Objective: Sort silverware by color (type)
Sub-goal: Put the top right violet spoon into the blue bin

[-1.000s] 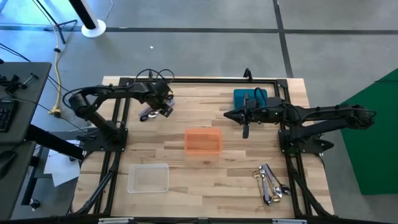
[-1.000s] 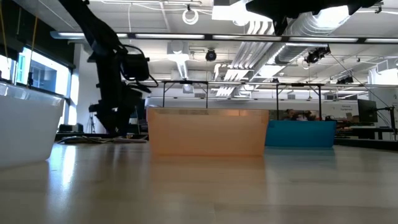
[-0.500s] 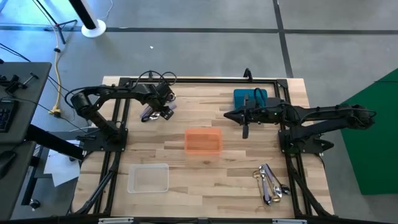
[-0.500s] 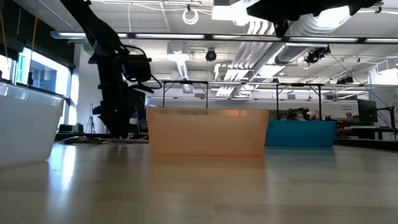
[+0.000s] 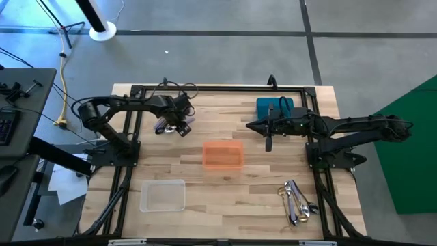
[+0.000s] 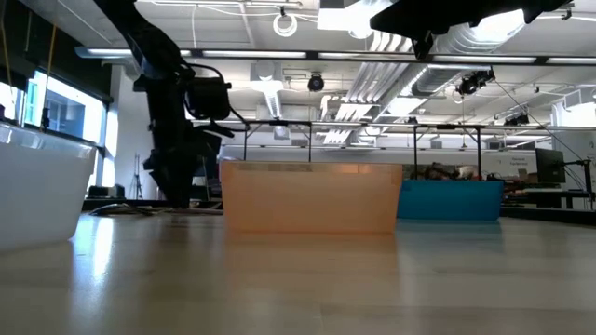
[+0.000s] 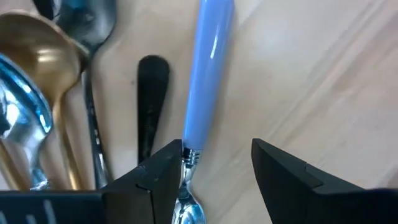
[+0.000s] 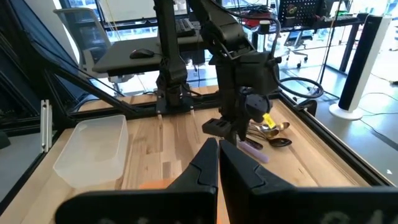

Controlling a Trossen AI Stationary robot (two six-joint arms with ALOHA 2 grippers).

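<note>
Wooden tabletop (image 5: 205,184): left gripper (image 7: 214,168) low over far-left silverware pile (image 5: 164,125), fingers spread astride blue-handled utensil (image 7: 208,68), one finger touching it. Black handle (image 7: 151,99) and gold spoon (image 7: 37,62) lie beside. Right gripper (image 8: 217,163) pinched shut, empty, hovering near teal bin (image 5: 263,106). Second silverware heap (image 5: 295,200) near right.

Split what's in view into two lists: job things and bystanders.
Job: cutlery pile under the left gripper (blue-handled piece, gold spoon); second cutlery pile; orange bin; clear bin; blue bin.
Bystanders: right gripper, parked; floor lamp base.
</note>
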